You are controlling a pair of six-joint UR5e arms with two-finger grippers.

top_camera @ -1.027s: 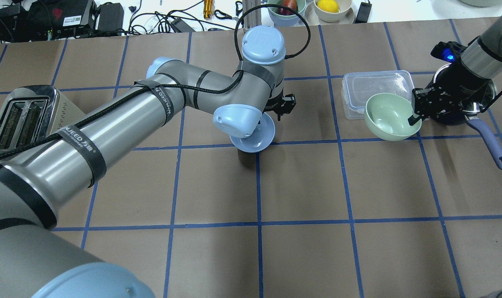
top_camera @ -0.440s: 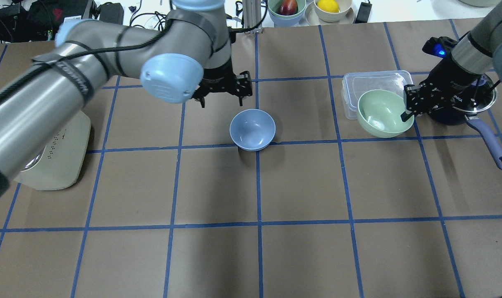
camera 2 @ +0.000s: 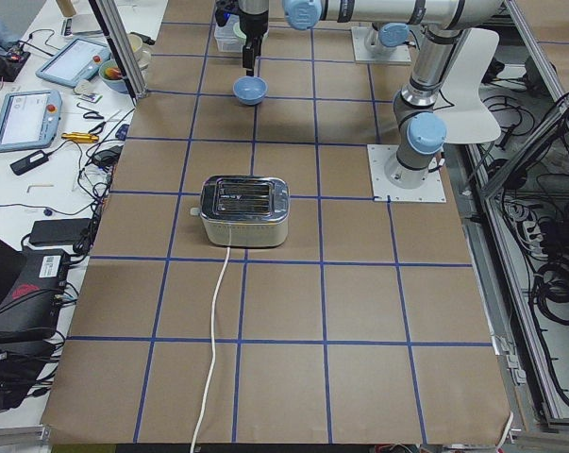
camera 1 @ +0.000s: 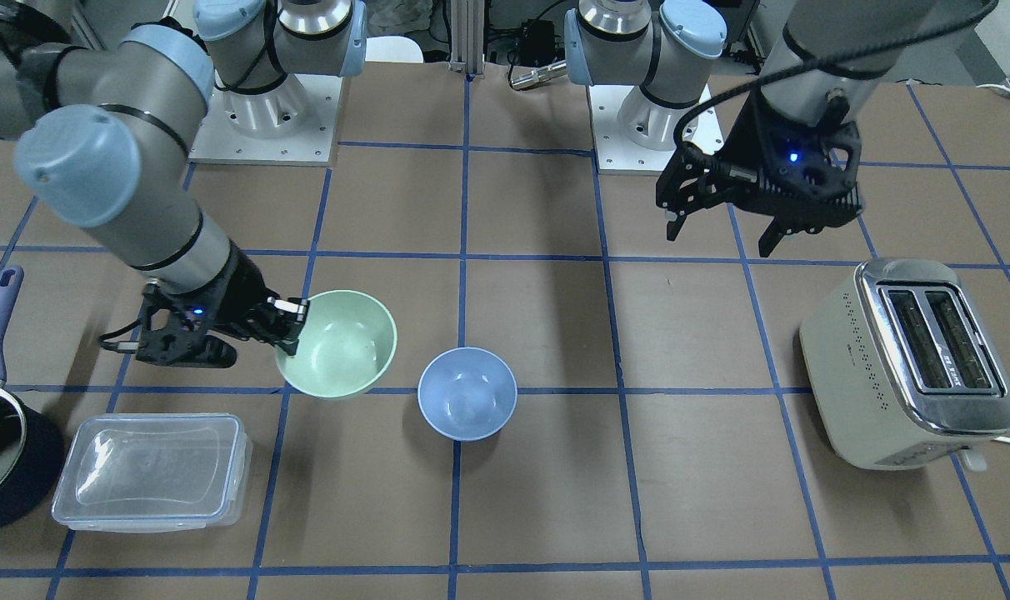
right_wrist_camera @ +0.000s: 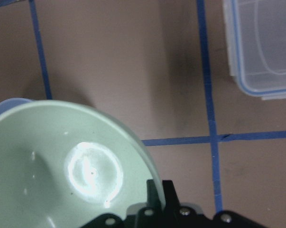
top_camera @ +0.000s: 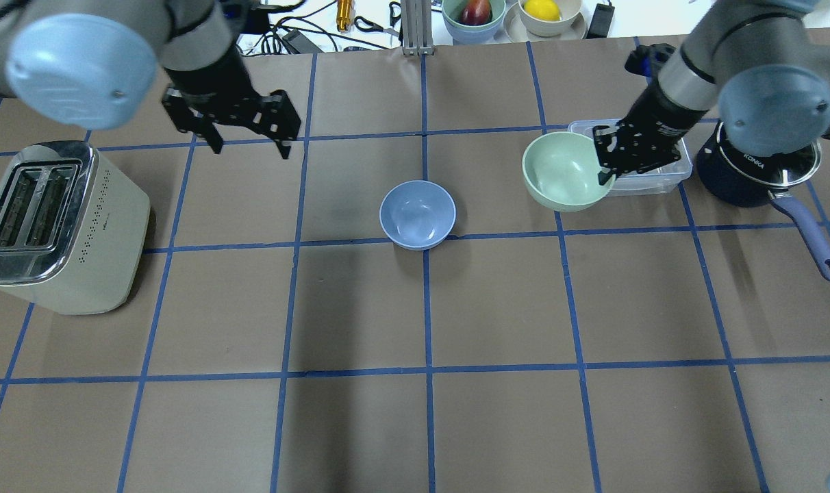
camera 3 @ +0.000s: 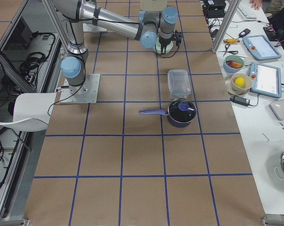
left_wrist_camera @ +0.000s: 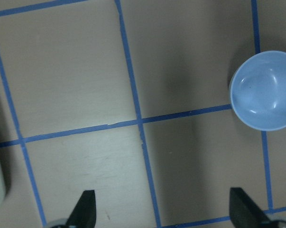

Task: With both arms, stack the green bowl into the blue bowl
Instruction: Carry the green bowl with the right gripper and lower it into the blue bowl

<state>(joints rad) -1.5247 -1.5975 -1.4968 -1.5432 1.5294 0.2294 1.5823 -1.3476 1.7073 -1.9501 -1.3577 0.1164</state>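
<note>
1. Right gripper (top_camera: 602, 172): fingers pinched narrow on the rim of the green bowl (top_camera: 562, 171), gripping the side of the rim nearest the wrist. The bowl sits mouth-up and slightly tilted, its body reaching out past the fingertips.
2. Left gripper (top_camera: 251, 149): fingers (left_wrist_camera: 87, 209) spread wide, nothing between them, pointing down over bare table (top_camera: 497, 308).
3. Blue bowl (top_camera: 417, 213): upright on the table at a crossing of blue tape lines. It lies past the green bowl's far rim from the right fingers, near it but apart. From the left fingers it is well apart; in the left wrist view it shows ahead of the fingertips, towards one side.
4. Clear lidded container (camera 1: 151, 471): lid on, on the table just behind the right fingers.
5. Dark saucepan (top_camera: 764, 178): lidded, with a lilac handle; it stands beyond the container from the right fingers.
6. Toaster (top_camera: 59, 226): cream and chrome, off to the outer side of the left fingers, not touching them.
</note>
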